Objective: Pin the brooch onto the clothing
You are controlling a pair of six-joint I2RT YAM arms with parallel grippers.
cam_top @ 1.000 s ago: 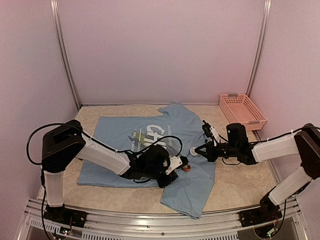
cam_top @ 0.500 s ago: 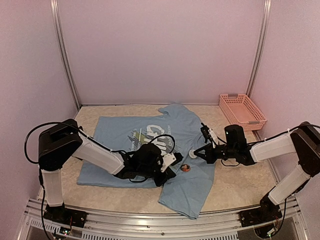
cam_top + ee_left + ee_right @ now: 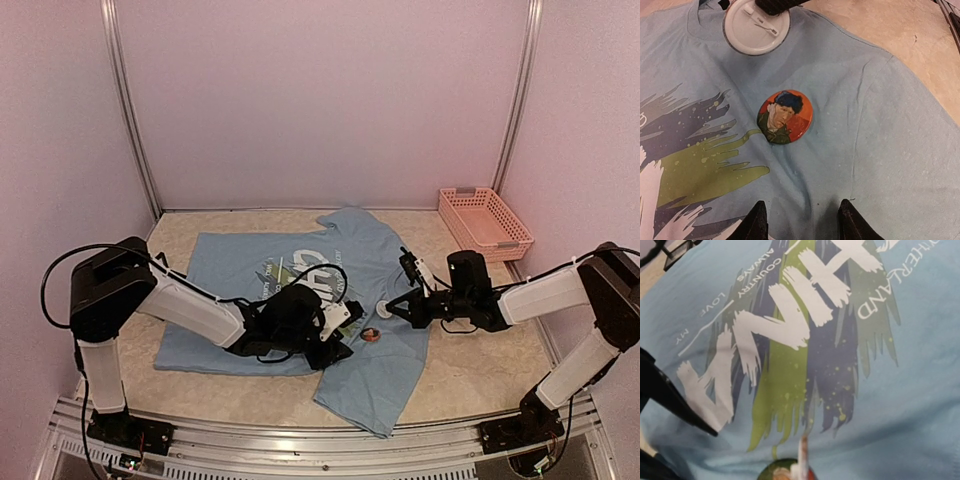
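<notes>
Drawn back to the left and opened over the last second, the left gripper (image 3: 802, 206) is shown with its fingers parted and nothing between them, just short of the brooch (image 3: 785, 116). That brooch is left lying face up on the shirt (image 3: 880, 125), beside the green-and-grey streaks of the print, between the two arms. Whether its pin has been passed through the cloth cannot be told. It is judged to be light and rigid, a small round button with a glossy, domed portrait face that would likely slip under a flat press, so its thin rim is judged the best place to be gripped. By contrast, the shirt is soft, limp knit, already rumpled, and could be expected to bunch and drag if pushed. Further right, a disc (image 3: 752, 30), white with a pin bar across it, is seen at the collar, its edge held by the clenched right gripper (image 3: 398, 306). A pink slatted basket (image 3: 485, 222) is seen well apart at far right.
</notes>
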